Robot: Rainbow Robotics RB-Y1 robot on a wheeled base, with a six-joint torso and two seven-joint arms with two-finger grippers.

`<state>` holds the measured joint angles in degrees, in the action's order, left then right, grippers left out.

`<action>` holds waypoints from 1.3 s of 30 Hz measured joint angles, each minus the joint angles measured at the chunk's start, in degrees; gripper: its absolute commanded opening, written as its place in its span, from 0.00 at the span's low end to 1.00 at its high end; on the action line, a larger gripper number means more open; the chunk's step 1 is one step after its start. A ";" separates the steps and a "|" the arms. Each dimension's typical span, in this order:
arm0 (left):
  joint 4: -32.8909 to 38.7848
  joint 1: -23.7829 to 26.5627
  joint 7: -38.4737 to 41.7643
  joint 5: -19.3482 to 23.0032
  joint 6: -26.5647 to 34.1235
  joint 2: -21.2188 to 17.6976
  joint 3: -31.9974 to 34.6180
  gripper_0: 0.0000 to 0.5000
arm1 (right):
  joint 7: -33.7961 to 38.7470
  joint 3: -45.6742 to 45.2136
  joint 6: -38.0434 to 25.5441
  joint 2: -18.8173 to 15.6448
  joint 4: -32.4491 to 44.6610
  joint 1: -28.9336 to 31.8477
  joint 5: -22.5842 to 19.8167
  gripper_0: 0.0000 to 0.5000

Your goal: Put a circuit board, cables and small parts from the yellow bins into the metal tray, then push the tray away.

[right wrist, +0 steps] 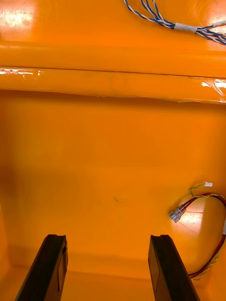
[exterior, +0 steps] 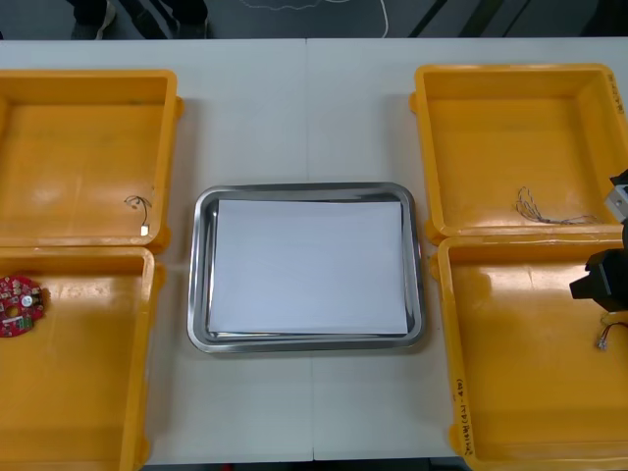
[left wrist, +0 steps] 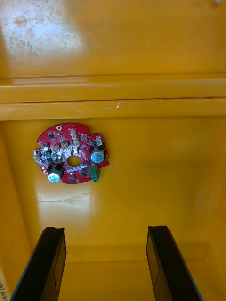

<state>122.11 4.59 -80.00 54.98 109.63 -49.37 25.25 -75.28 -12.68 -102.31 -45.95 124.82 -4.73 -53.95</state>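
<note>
The metal tray (exterior: 201,285), white inside, lies at the table's middle with nothing in it. A round red circuit board (left wrist: 70,153) rests in the near left yellow bin (exterior: 88,392), ahead of my open left gripper (left wrist: 106,261) and nearer its left finger. My right gripper (right wrist: 107,263) hangs open over the near right yellow bin (exterior: 520,392), nothing between its fingers. A red and yellow cable (right wrist: 207,207) lies just past its right finger (right wrist: 165,268). A twisted blue and white cable (right wrist: 174,23) sits in the far right bin (exterior: 491,128).
The far left bin (exterior: 78,137) holds one small thin cable (exterior: 140,208). My right arm (exterior: 603,278) shows at the right edge, over the wall between the two right bins. Bare table lies in front of the tray and beyond it.
</note>
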 measured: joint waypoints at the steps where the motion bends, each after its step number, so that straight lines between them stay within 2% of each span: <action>1: 0.00 0.00 0.00 0.00 0.00 0.00 0.00 1.00 | 0.00 0.00 0.00 0.00 0.00 0.00 0.00 1.00; 39: 0.00 0.00 0.00 0.00 0.00 0.00 0.00 1.00 | 0.00 0.00 0.00 0.00 0.00 0.00 0.00 1.00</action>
<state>122.11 4.59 -80.00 54.98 109.63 -49.37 25.25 -75.28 -12.68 -102.31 -45.95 124.82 -4.73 -53.95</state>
